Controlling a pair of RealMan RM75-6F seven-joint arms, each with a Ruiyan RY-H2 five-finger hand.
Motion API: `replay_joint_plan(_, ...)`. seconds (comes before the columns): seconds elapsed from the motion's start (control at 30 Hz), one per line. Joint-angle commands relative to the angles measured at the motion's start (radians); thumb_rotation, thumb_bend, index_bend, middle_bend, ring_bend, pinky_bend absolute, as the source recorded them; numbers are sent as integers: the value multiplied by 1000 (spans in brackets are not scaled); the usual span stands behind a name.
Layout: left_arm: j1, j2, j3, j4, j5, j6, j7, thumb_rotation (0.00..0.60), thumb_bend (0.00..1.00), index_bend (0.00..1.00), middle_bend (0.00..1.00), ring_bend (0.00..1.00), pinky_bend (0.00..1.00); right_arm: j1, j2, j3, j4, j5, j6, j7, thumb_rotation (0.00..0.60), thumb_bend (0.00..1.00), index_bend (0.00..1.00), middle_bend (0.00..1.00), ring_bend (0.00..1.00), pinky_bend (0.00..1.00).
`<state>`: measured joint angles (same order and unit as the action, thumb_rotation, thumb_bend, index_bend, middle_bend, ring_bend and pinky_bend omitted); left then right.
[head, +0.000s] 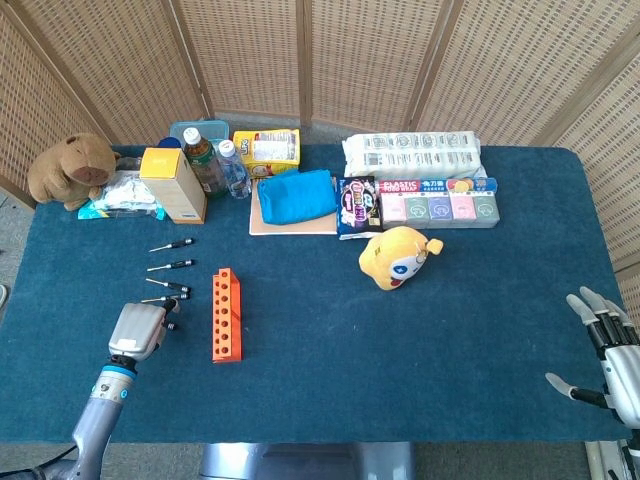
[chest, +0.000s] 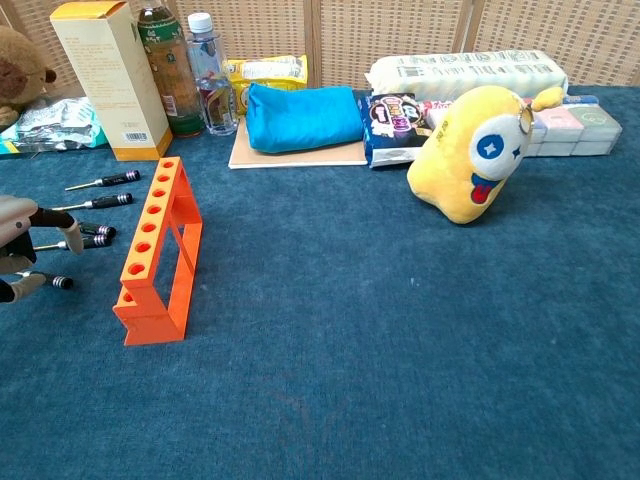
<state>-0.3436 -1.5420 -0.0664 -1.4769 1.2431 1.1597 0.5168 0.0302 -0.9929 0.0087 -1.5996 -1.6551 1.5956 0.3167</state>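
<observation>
The left hand (head: 137, 330) is hovering low over the near-left part of the blue worktop (head: 420, 360), its fingers (chest: 68, 236) reaching down among the small screwdrivers (head: 170, 288) lying in a row there; the chest view is showing the fingertips right at the nearest screwdriver (chest: 55, 281), but whether they are actually gripping it, or only touching, I cannot tell. The remaining screwdrivers are lying side by side, handles pointing toward the orange rack (head: 226, 315), which is standing upright just beside the left hand with its row of holes facing up. The right hand (head: 605, 350) is hovering above the far right edge of the worktop, fingers spread apart and holding nothing, well away from everything else. A yellow plush toy (head: 397, 256) is sitting near the middle of the worktop. Along the back edge, a brown plush animal (head: 70, 168) is sitting at the left beside a yellow carton (head: 172, 184), two bottles (head: 212, 165) are standing behind it, a blue pouch (head: 296, 195) is lying on a flat board, and a snack packet (head: 356, 205), a row of small coloured boxes (head: 440, 207) and a long white pack (head: 412, 154) are lining the right part.
</observation>
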Motion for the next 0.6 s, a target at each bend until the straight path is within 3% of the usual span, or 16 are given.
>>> replay_joint_plan(0.03,-4,-10,2,5,-2,-2,1,600,403,395,1000,1000,1000,1,1,0,-1,1,-2,1,600,11,19,0,0,20)
replay_joint_plan(0.6,-9,-35,13,16,-8,16,36,600,404,437,1000,1000,1000,1,11,-3,-5,2,-5,26,600,12,19,0,0,33)
